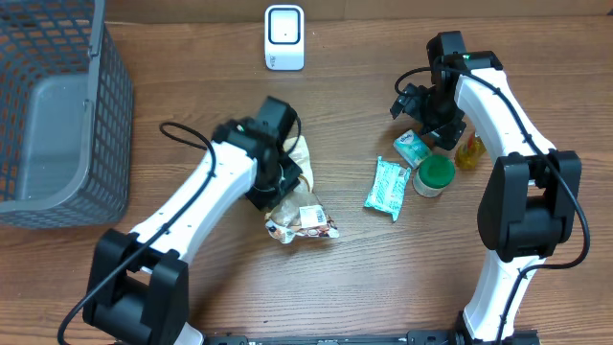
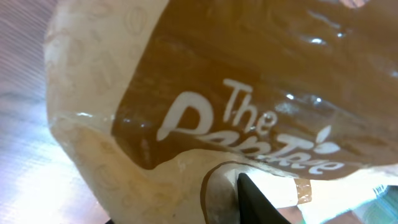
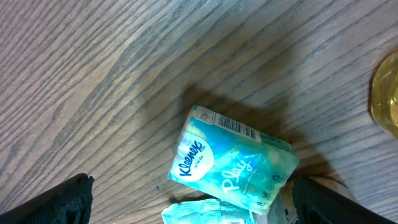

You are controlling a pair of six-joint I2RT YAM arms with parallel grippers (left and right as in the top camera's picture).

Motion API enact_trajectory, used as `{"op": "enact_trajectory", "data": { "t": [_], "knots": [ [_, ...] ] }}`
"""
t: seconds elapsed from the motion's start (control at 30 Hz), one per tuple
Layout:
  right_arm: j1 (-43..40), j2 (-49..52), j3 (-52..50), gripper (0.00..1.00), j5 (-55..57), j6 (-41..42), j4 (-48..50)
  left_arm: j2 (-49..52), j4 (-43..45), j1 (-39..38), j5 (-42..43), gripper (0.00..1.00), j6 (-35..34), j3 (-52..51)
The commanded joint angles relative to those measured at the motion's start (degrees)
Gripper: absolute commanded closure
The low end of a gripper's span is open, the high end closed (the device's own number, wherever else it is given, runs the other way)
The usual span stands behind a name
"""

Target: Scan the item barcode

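Observation:
The white barcode scanner [image 1: 284,36] stands at the table's far edge. My left gripper [image 1: 281,182] is shut on a brown and cream snack bag [image 1: 299,213], which is held above the table with a white label [image 1: 311,217] facing up. In the left wrist view the bag [image 2: 249,74] fills the frame and presses against one black finger [image 2: 252,202]. My right gripper [image 1: 433,126] hangs open over a teal Kleenex pack [image 1: 413,148]. Seen from the right wrist, the gripper [image 3: 199,199] has its fingers wide on either side of the pack [image 3: 233,165], whose barcode faces up.
A second teal pack [image 1: 388,187] lies beside a jar with a green lid [image 1: 436,175]. A yellow bottle [image 1: 469,151] stands right of the Kleenex pack. A grey mesh basket [image 1: 105,105] takes up the far left corner.

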Motion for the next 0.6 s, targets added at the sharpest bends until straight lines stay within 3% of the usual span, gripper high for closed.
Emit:
{"op": "enact_trajectory", "data": {
  "t": [0.0, 0.07, 0.17, 0.23, 0.33, 0.57],
  "knots": [
    [-0.22, -1.25, 1.53, 0.0, -0.09, -0.24, 0.13, -0.85, 4.02, -1.18, -2.01, 0.92, -3.89, -5.11],
    [-0.22, -1.25, 1.53, 0.0, -0.09, -0.24, 0.13, -0.85, 5.42, -1.22, -2.43, 0.81, -3.85, -6.8],
    [-0.22, -1.25, 1.53, 0.0, -0.09, -0.24, 0.13, -0.85, 5.79, -1.14, -3.37, 0.53, 0.04, -7.23],
    [-0.22, -1.25, 1.53, 0.0, -0.09, -0.24, 0.13, -1.01, 7.04, -1.01, -3.43, 0.3, 7.41, -6.8],
    [-0.22, -1.25, 1.53, 0.0, -0.09, -0.24, 0.13, -0.98, 6.32, -0.44, -2.82, 0.09, 19.15, -4.39],
    [-0.22, -1.25, 1.53, 0.0, -0.09, -0.24, 0.13, -0.98, 1.49, -0.39, -1.11, 0.06, 41.48, 3.23]
  ]
}}
